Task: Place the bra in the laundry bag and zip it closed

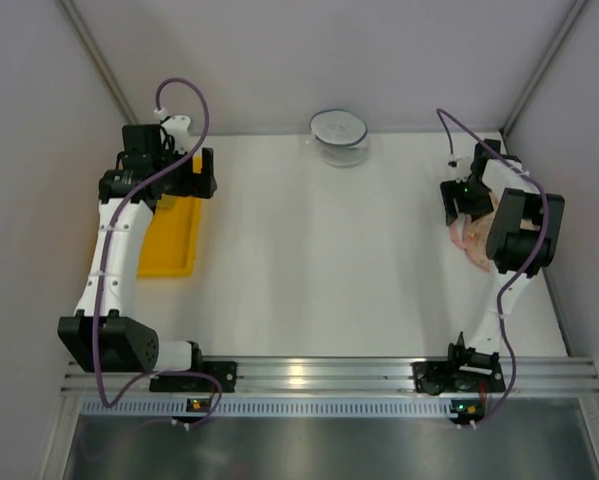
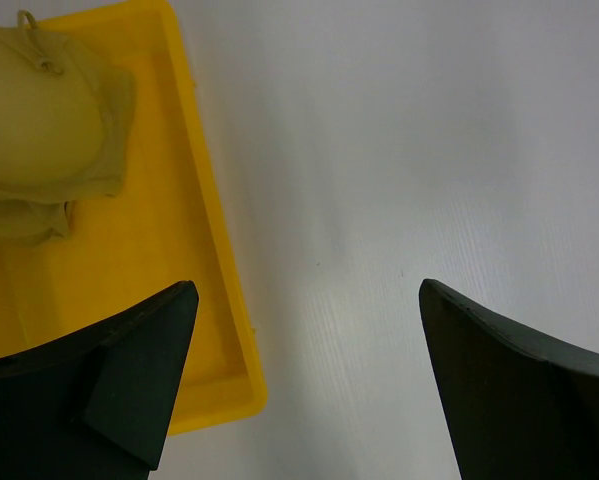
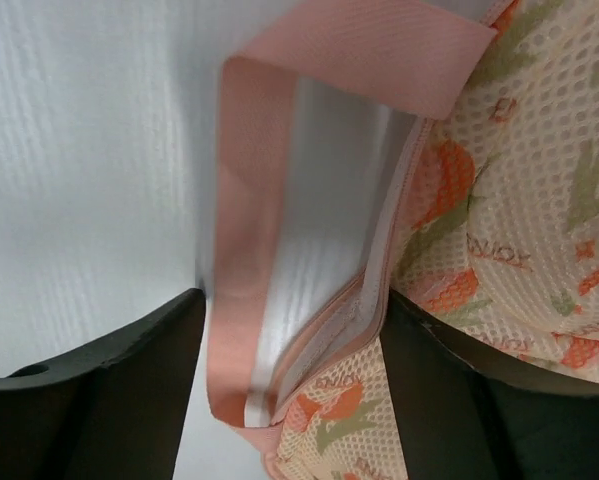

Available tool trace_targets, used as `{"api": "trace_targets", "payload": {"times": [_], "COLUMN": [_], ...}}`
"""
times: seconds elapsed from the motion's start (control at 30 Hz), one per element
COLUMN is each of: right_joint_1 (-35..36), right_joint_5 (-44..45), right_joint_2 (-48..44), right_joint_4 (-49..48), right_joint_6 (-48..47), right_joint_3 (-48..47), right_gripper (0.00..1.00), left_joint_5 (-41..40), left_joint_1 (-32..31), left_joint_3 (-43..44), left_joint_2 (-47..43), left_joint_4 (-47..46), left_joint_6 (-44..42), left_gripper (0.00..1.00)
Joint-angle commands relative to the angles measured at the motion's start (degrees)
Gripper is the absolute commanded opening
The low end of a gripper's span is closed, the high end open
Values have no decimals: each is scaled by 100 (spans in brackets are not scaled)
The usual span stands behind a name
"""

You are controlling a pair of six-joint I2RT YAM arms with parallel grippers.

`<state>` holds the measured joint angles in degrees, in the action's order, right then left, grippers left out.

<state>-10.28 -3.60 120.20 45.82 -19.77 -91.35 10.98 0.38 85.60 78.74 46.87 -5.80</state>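
Bra [image 2: 39, 120] sits bunched in the yellow tray [image 2: 169, 260] at the worktop's [image 1: 309, 260] left edge, not picked up and not in the bag. One cup is domed upward with a thin strap loop at one end. The wrist view crops it, so its long axis can't be fixed, though what shows seems to run along the tray's length. The left gripper [image 2: 309, 380] hangs over the tray's rim beside it with the jaws spread wide and nothing between them. It is probably parked there ready to take the bra once the bag is opened. The laundry bag [image 3: 519, 200] lies flat at the worktop's right edge, mostly hidden under the right arm in the top view. The right gripper [image 3: 294, 390] is low over the bag with jaws partly apart, straddling the pink loop [image 3: 241, 250] and the zip edge [image 3: 379, 270]. The loop isn't squashed, so no grip yet. That placement looks meant to catch the edge and lift one half open. The zip edge runs lengthwise through the gap between the fingers, and the mesh body spreads off to one side. A clear bowl [image 1: 339, 135] stands at the middle of the far edge, untouched.
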Motion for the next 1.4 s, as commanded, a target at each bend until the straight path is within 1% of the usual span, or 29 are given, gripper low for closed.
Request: {"api": "trace_targets", "payload": {"times": [0.0, 0.03, 0.17, 0.2, 0.27, 0.33, 0.37, 0.43, 0.53, 0.57, 0.6, 0.63, 0.67, 0.73, 0.77, 0.8, 0.87, 1.0, 1.1, 1.13, 1.2, 1.23, 1.3, 1.33, 1.37], "right_joint_1": [26, 53, 447, 535, 737, 1045, 1411, 1651, 2003, 2047, 2144, 2205, 2328, 2469, 2600, 2654, 2829, 2997, 3067, 3102, 3216, 3269, 3585, 3716, 3996], "right_joint_5": [-1581, -1679, -1951, -2013, -2162, -2303, -2382, -2531, -3101, -3199, -3270, -3305, -3332, -3332, -3280, -3253, -3218, -3174, -2762, -2473, -2217, -1911, -1567, -1226, -1014], "right_joint_2": [126, 74, -277, -382, -620, -795, -857, -1024, -1191, -1218, -1245, -1254, -1219, -1149, -1139, -1148, -1105, -1016, -1288, -1471, -1718, -1972, -2184, -2324, -2343], "right_joint_4": [331, 313, 103, -37, -108, -205, -249, -380, -872, -1317, -1539, -1733, -2091, -2340, -2489, -2847, -3070, -2825, -2334, -2028, -1919, -1902, -1902, -1893, -1849], "right_joint_6": [385, 430, 474, 422, 421, 404, 412, 605, 1210, 1412, 1789, 1940, 2307, 2512, 2739, 2863, 3031, 2936, 2523, 2444, 2364, 2372, 2381, 2399, 2495], "right_joint_3": [12, 47, 503, 791, 1066, 1400, 1505, 1813, 2173, 2270, 2445, 2516, 2587, 2596, 2657, 2701, 2632, 2272, 2008, 1938, 1875, 1875, 1884, 1884, 1867], "right_gripper": [68, 64, 57, 56, 54, 51, 51, 49, 47, 46, 43, 41, 41, 41, 41, 42, 44, 44, 45, 45, 47, 48, 49, 50, 52], "left_joint_5": [-17, 0, -79, -96, -105, -105, -140, -193, -333, -368, -404, -465, -483, -536, -562, -580, -606, -632, -676, -650, -632, -624, -632, -650, -694], "left_joint_1": [6, 6, 14, 14, 23, 14, 23, 32, 32, 32, 32, 32, 32, 32, 49, 50, 67, 85, 93, 102, 102, 120, 146, 164, 164], "left_joint_3": [-44, -44, -70, -70, -88, -105, -123, -123, -96, -79, -70, -61, -18, 79, 175, 228, 368, 563, 650, 668, 686, 677, 660, 659, 668], "left_joint_2": [-236, -254, -236, -236, -219, -236, -236, -254, -236, -236, -219, -201, -184, -96, -61, -34, 36, 98, 115, 115, 107, 107, 98, 98, 98], "left_joint_4": [-38, -29, 24, 24, 68, 103, 138, 190, 278, 313, 331, 357, 393, 550, 595, 656, 797, 946, 964, 964, 955, 955, 955, 955, 955], "left_joint_6": [-79, -88, -79, -79, -35, -26, -26, -44, -35, 0, 26, 61, 114, 158, 185, 202, 246, 281, 352, 395, 448, 509, 562, 563, 563], "left_gripper": [98, 98, 98, 98, 98, 98, 98, 98, 98, 98, 98, 98, 98, 98, 98, 98, 98, 98, 98, 98, 98, 98, 98, 98, 98]}}
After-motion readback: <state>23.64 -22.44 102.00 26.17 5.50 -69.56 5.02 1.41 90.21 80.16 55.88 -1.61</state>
